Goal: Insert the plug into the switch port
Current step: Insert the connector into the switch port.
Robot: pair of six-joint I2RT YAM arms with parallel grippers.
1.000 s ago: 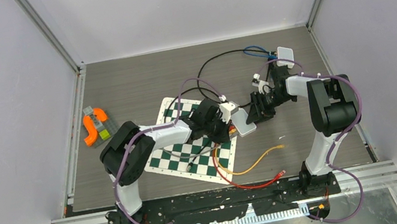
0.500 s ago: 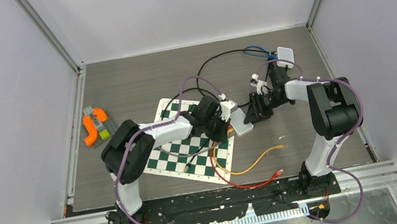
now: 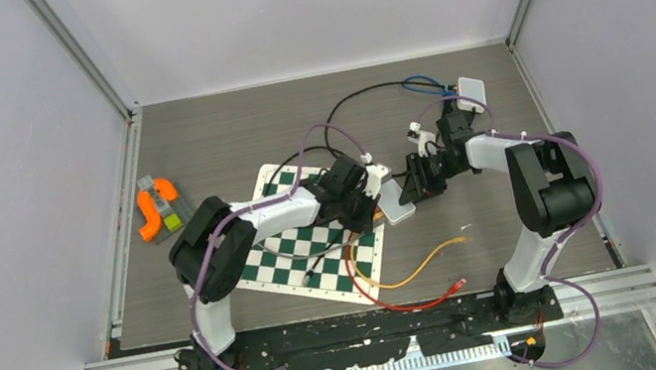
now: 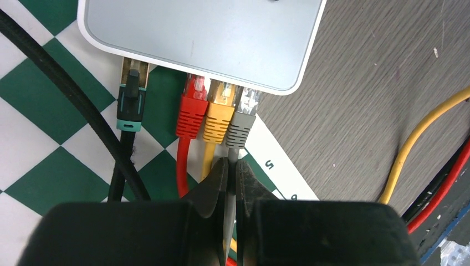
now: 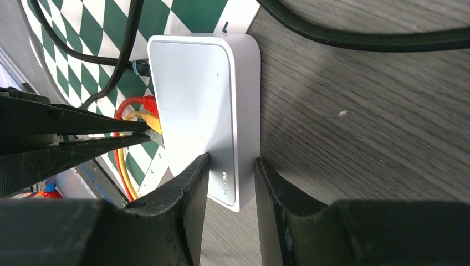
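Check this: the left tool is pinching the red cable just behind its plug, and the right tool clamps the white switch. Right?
Wrong colour. The left tool is pinching the grey cable just behind its plug, as the left wrist view shows; the red cable is untouched. The right tool does clamp the white switch.

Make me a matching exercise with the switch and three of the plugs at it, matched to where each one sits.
1 switch
2 grey plug
3 red plug
4 black plug

A leftmost in the left wrist view, apart from the rest
B between the jaws of the right gripper
C cable pinched in the jaws of the left gripper
D between black plug and yellow plug

Pairs: 1-B, 2-C, 3-D, 4-A
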